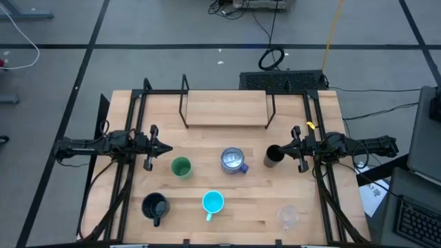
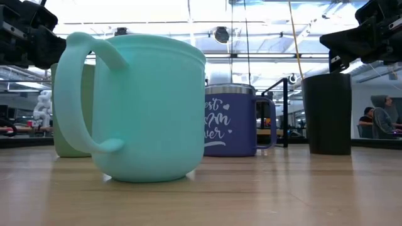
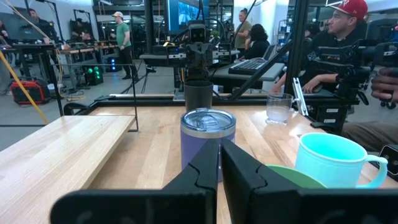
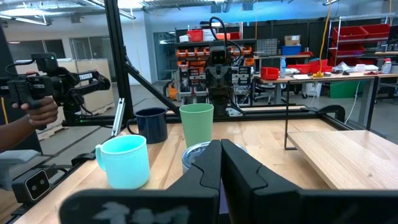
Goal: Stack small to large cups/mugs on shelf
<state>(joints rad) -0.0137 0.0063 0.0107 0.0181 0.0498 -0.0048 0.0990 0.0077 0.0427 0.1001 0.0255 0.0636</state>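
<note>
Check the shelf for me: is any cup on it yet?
Not yet. The shelf board lies bare in the high view, while the green cup and cyan mug sit on the table.

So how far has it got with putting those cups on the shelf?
Nothing is done: the shelf holds no cups. Nothing is in hand; the left gripper and right gripper hover shut. All six remain on the table, including the green cup and dark tumbler.

The only lettering is white script on the side of the blue-purple mug in the low view, partly hidden by the cyan handled mug, showing "est", "m" and "ver".
</note>
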